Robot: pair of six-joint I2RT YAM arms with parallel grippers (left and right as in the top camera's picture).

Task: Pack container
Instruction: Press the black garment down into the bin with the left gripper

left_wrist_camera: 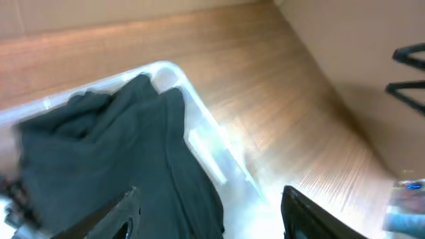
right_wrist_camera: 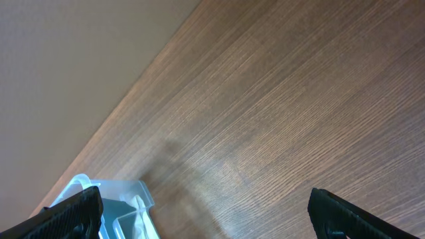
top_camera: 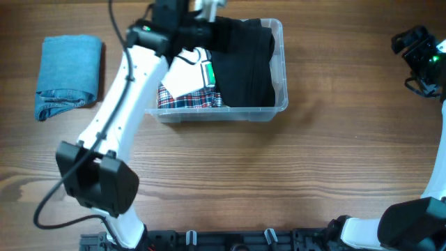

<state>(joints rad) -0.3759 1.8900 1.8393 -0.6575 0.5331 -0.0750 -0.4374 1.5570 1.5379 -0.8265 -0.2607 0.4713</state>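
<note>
Item 1. Folded blue garment (top_camera: 68,75), left end of the bench (top_camera: 279,174). Long axis ran near to far. It lay well apart from the container and was not yet packed.

Item 2. My left gripper (left_wrist_camera: 216,214), hanging over the far part of the container, above a black garment (top_camera: 244,63). The jaws stood apart with nothing between them.

Item 3. Container (top_camera: 280,70), far centre of the bench, long axis left to right. Contents: plaid garment (top_camera: 188,100) at the near left, a white piece with a green tag (top_camera: 187,75) on top of it, and the black garment filling the right half.

Item 4. My right gripper (right_wrist_camera: 212,219), far right, well apart from the container. The jaws were spread wide and empty over bare bench.

Note. The blue garment lay to the left of my left gripper and nearer than it. My left arm was much the closer of the two. I judged the fetch to be its job, closing across the garment's short width.
</note>
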